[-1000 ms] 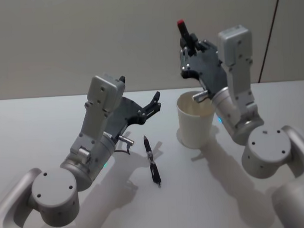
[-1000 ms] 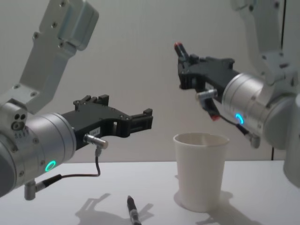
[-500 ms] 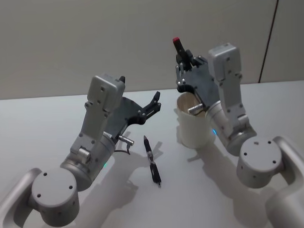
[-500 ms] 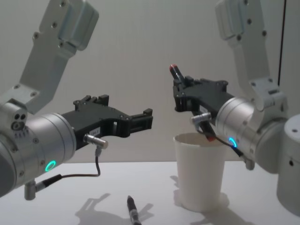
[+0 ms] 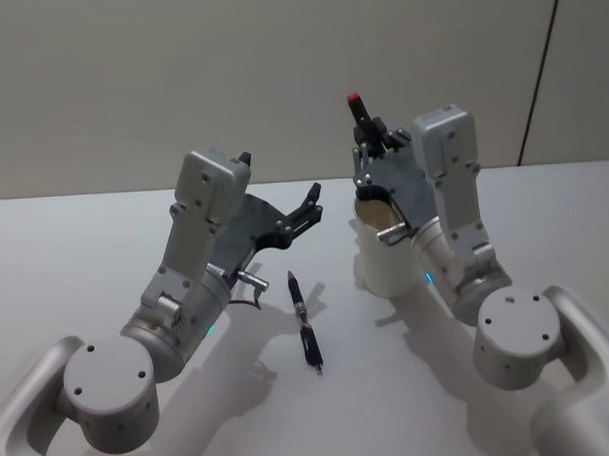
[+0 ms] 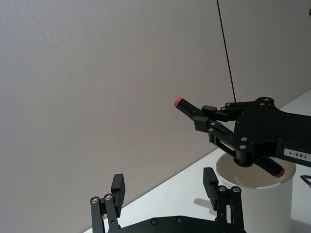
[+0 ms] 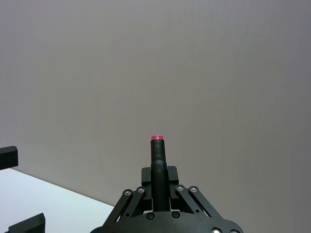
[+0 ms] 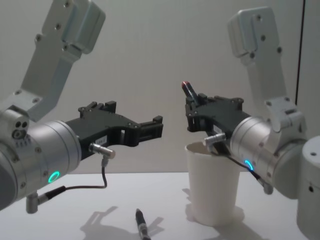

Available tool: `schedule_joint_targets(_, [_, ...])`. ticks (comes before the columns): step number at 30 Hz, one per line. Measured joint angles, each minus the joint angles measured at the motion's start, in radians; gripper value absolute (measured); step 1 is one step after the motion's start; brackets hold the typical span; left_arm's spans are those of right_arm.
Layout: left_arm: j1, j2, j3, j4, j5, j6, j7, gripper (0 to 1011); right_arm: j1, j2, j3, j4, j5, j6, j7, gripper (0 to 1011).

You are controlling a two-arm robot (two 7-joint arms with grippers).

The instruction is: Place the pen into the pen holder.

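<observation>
Pinching a red-capped black pen (image 8: 190, 91) in the right tool (image 8: 195, 103) over the plain white paper cup (image 8: 212, 187), left tool (image 6: 164, 183) gaping open nearby.

Surface (image 5: 65, 236): plain, pale, matte, and it ran back to a wall. Two items were directly on it.

1. Pen holder (image 5: 381, 260), a white paper cup. It stood upright on its base, right of centre in the head view. In the chest view (image 8: 212, 190) the rolled rim was uppermost and the base sat flat on the surface (image 8: 60, 210).
2. Black pen (image 5: 304, 320). It lay flat to the robot's left of the cup, near it but not touching. Its long axis ran roughly away from the robot. One end showed at the chest view's lower edge (image 8: 142, 226).
</observation>
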Motion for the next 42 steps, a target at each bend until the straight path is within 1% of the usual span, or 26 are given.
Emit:
schedule_joint_targets(18, [0.0, 0.0, 0.0, 0.0, 0.0, 0.0, 0.0, 1001, -0.037, 0.019, 0.006, -0.041, 0.001, 0.034, -0.001, 178])
schedule_joint_targets(31, [0.0, 0.0, 0.0, 0.0, 0.0, 0.0, 0.0, 1001, -0.048, 0.025, 0.008, -0.054, 0.003, 0.042, -0.003, 177])
schedule_joint_targets(34, [0.0, 0.0, 0.0, 0.0, 0.0, 0.0, 0.0, 1001, -0.05, 0.026, 0.009, -0.057, 0.003, 0.043, -0.003, 242])
schedule_joint_targets(35, [0.0, 0.0, 0.0, 0.0, 0.0, 0.0, 0.0, 1001, -0.05, 0.026, 0.009, -0.057, 0.003, 0.043, -0.003, 242])
schedule_joint_targets(36, [0.0, 0.0, 0.0, 0.0, 0.0, 0.0, 0.0, 1001, -0.05, 0.026, 0.009, -0.057, 0.003, 0.043, -0.003, 292])
schedule_joint_targets(38, [0.0, 0.0, 0.0, 0.0, 0.0, 0.0, 0.0, 1001, -0.051, 0.026, 0.009, -0.057, 0.004, 0.044, -0.003, 335])
schedule_joint_targets(40, [0.0, 0.0, 0.0, 0.0, 0.0, 0.0, 0.0, 1001, -0.051, 0.027, 0.009, -0.058, 0.004, 0.044, -0.004, 416])
schedule_joint_targets(41, [0.0, 0.0, 0.0, 0.0, 0.0, 0.0, 0.0, 1001, -0.051, 0.027, 0.01, -0.059, 0.004, 0.045, -0.004, 431])
schedule_joint_targets(42, [0.0, 0.0, 0.0, 0.0, 0.0, 0.0, 0.0, 1001, -0.052, 0.027, 0.01, -0.059, 0.004, 0.045, -0.004, 486])
